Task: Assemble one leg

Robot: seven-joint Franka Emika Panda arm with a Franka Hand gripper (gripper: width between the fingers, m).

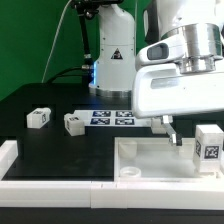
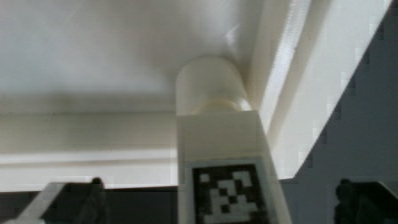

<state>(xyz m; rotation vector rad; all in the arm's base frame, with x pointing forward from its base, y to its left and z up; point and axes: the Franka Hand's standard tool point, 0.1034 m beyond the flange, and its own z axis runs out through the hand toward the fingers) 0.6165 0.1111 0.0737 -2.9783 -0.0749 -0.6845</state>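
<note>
Straddling tag-marked leg (image 2: 221, 130), gripper (image 2: 214, 203) spread wide

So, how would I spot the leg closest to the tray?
Find the big white tray at the front of the black table. The leg stands at its end on the exterior view's right. The other three legs lie on the table, away from it.

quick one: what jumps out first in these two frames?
The bulky white arm fills the exterior view's right, its tool low over the white panel. In the wrist view a tagged leg sits between the tool's open fingers, its round end at the panel's inner corner. Three loose legs lie on the black table by the marker board.
</note>
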